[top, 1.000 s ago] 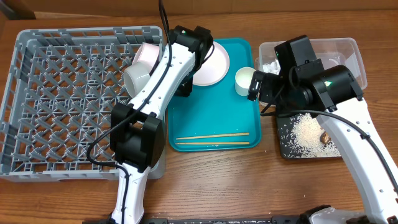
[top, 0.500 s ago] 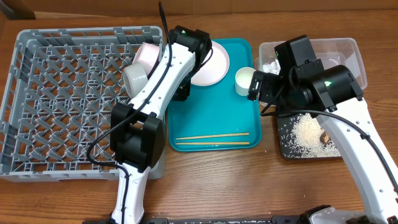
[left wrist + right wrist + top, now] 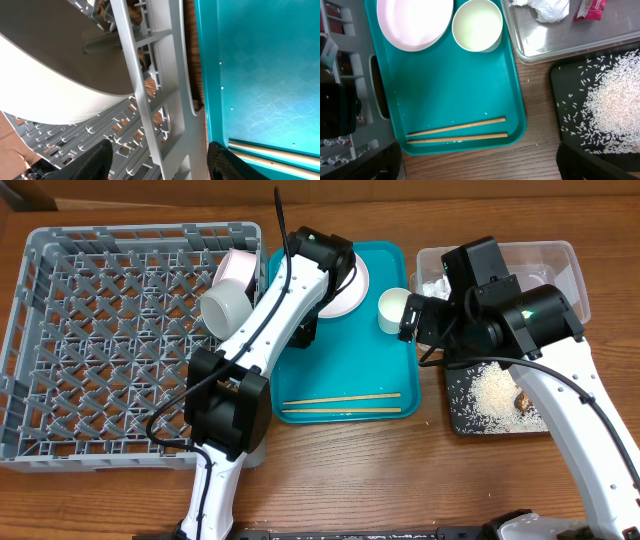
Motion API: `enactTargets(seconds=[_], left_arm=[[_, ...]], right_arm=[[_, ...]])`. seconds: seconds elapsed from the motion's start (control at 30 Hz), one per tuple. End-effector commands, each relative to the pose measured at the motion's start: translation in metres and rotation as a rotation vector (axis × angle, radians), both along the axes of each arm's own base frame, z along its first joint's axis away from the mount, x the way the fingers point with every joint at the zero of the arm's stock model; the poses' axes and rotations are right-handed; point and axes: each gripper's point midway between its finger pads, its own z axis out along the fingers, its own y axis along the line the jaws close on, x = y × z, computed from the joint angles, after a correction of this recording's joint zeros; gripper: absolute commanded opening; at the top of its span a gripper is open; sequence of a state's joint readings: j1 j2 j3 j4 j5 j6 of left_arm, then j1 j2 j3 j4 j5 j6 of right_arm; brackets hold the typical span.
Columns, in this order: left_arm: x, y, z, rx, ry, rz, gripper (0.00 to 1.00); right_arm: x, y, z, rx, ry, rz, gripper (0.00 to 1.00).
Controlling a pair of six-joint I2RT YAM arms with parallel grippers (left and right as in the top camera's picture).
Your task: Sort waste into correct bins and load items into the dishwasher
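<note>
On teal tray [image 3: 345,370], cup [image 3: 393,308]: likely light, stiff, slick, breakable; pinch rim.
left gripper [image 3: 162,158]: spread, empty.
right gripper [image 3: 485,162]: spread, empty.

Left gripper [image 3: 161,162]: only two dark finger stubs, set wide apart, show at the bottom edge, with the tips cut off. From overhead it is buried under the left arm [image 3: 270,320]. Bowl [image 3: 55,65] runs off the top and left edges. Plate [image 3: 350,288] on the teal tray [image 3: 345,370] is partly under that arm. Right gripper [image 3: 480,165]: fingers clipped at both bottom corners. Tissue [image 3: 545,9] and red wrapper [image 3: 590,9] are cut by the top edge. Brown lump [image 3: 522,398] is half under the right arm [image 3: 570,410], too small to make out.
</note>
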State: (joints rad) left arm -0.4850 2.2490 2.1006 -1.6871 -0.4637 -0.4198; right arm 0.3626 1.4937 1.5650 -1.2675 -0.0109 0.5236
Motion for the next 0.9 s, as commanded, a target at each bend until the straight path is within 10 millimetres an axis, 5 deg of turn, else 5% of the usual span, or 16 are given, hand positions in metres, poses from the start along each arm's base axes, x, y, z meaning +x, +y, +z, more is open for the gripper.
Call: enactTargets(seconds=[0.0,0.17,0.4,0.63,0.73,0.87], left_arm=[[0.002,-0.002,0.005,0.005,-0.032,0.012,0.63],[0.014,-0.008,0.024,-0.041,-0.105,0.015,0.63],[0.034,-0.012,0.082,-0.139,-0.295,0.026,0.71],[0.029,0.024,0.12,-0.298,-0.384,0.213,0.85],[0.032,0.043,0.121,-0.348,-0.386,0.286,1.0],[0.043,0.064,0.114,-0.405,-0.379,0.334,1.0]], right_arm=[[0.002,0.0,0.004,-0.002,-0.02,-0.002,1.0],[0.002,0.0,0.004,-0.002,-0.02,-0.002,1.0],[0.002,0.0,0.004,-0.002,-0.02,-0.002,1.0],[0.002,0.0,0.004,-0.002,-0.02,-0.002,1.0],[0.002,0.0,0.004,-0.002,-0.02,-0.002,1.0],[0.002,0.0,0.004,-0.002,-0.019,-0.002,1.0]])
